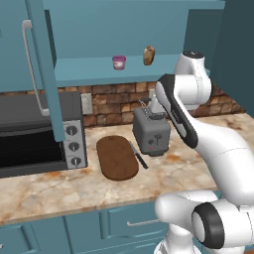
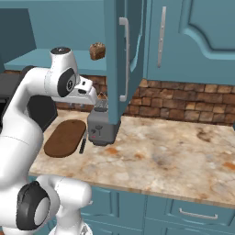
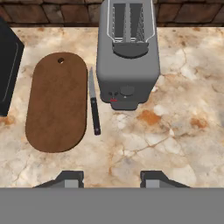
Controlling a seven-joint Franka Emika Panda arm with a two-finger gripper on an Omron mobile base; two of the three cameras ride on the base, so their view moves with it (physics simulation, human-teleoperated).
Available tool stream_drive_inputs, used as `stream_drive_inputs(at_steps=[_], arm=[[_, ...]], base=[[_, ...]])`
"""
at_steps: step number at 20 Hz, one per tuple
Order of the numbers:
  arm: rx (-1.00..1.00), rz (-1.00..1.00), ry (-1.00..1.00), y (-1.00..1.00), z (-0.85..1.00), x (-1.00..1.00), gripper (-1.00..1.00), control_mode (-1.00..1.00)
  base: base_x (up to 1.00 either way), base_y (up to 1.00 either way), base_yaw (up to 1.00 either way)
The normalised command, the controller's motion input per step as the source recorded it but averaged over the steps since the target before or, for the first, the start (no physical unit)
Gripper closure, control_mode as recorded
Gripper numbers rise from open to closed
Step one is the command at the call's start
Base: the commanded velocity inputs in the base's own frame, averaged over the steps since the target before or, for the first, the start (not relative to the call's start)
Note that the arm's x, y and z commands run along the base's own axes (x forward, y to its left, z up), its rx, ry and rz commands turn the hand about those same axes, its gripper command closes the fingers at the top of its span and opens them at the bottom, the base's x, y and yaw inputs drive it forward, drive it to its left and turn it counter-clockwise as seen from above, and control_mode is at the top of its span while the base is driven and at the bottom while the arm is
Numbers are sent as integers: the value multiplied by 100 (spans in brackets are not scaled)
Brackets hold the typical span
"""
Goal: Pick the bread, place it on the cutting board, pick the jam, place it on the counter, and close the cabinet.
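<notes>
From the left base view, the bread (image 1: pixel 149 55) stands on the open cabinet (image 1: pixel 124 30) shelf just right of the jam (image 1: pixel 118 62), both high above the toaster (image 1: pixel 152 132), with the cutting board (image 1: pixel 117 157) left of the toaster on the counter (image 1: pixel 54 191). From the right base view, the bread (image 2: pixel 97 51) sits up above the toaster (image 2: pixel 101 127), board (image 2: pixel 65 137) to its left. In my hand view, my gripper (image 3: pixel 111 179) hovers above the counter in front of the toaster (image 3: pixel 127 57), fingers spread apart and holding nothing, the knife (image 3: pixel 93 107) between board (image 3: pixel 57 103) and toaster.
</notes>
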Motion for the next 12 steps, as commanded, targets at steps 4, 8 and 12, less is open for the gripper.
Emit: stream_drive_inputs(at_steps=[4, 8, 12], arm=[[0, 0, -1, 0, 0, 0, -100, -100], [0, 0, -5, 0, 0, 0, -100, -100], [0, 0, -11, 0, 9, -2, -100, -100]], base=[[0, 0, 0], [0, 0, 0], [0, 0, 0]])
